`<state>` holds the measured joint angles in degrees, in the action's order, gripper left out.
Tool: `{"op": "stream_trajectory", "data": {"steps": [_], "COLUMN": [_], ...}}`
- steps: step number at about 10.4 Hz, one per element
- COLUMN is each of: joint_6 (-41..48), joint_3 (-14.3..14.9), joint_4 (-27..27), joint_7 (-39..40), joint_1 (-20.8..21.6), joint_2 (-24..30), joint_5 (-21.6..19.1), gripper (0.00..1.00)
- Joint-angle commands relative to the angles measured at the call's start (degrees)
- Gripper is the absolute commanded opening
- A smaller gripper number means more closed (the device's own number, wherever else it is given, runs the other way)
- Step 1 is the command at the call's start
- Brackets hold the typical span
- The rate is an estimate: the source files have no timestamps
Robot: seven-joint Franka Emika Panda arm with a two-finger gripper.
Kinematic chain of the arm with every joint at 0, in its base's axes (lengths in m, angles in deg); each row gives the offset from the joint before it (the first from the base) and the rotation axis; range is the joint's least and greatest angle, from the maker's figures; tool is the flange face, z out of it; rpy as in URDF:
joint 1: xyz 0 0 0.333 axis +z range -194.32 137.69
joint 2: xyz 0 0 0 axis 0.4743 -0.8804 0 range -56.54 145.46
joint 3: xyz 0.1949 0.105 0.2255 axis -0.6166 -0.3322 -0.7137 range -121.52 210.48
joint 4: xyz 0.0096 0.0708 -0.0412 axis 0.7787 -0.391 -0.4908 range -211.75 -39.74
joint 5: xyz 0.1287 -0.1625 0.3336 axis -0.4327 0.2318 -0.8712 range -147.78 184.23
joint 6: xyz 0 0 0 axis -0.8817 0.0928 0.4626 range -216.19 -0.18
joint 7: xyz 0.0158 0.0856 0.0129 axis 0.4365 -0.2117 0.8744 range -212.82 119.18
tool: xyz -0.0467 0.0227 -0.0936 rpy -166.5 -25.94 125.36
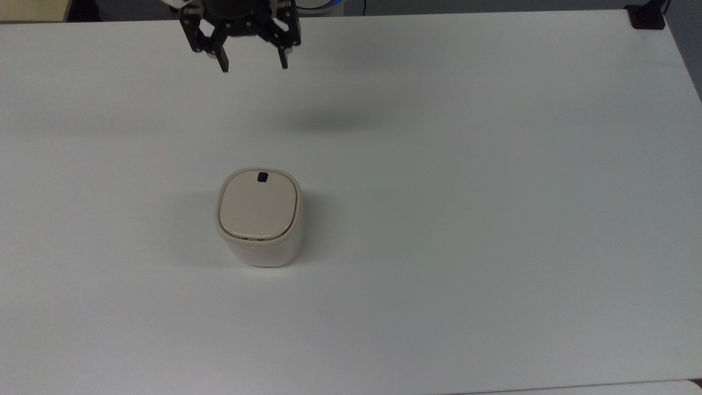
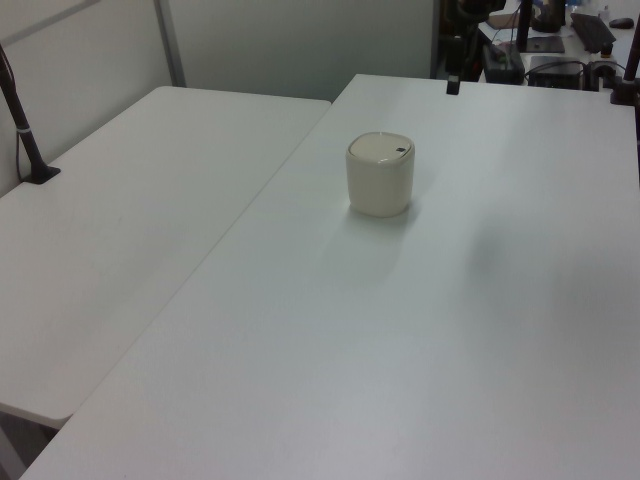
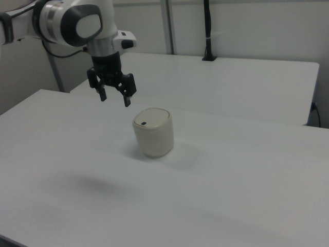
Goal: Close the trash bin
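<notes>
Empty and with its two fingers spread wide, the gripper [image 1: 252, 61] hangs in the air well apart from the trash bin [image 1: 258, 219], which stands on the white table [image 1: 493, 192] below it and toward the top view's bottom edge. Its flat lid [image 1: 258, 207] lies flush on the rim, black square mark [image 1: 262, 176] on the gripper's side, so the closing looks done. Whatever the bin holds is hidden.

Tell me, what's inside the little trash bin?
The trash bin has its lid shut flat, so the inside is covered and cannot be seen. On top is only a small black square mark. The open gripper hangs apart from it.
</notes>
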<state>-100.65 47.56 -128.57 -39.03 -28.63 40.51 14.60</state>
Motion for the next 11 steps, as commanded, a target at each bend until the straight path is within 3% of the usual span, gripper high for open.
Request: {"op": "stream_trajectory", "data": {"steps": [1, 4, 7, 11], "joint_6": [1.55, 2.97, 2.79, 3.14], "joint_3": [-1.94, -0.36, 5.34, 5.62], "joint_4": [-4.65, -4.21, -3.77, -1.49], "joint_7": [-1.38, -0.67, -0.76, -1.29], "joint_1": [-1.53, -1.27, 2.24, 2.07], "joint_2": [5.61, 5.45, 5.19, 3.61], "joint_5": [1.43, 1.35, 0.64, 0.64], "gripper": [1.0, 1.0, 1.0, 1.0]}}
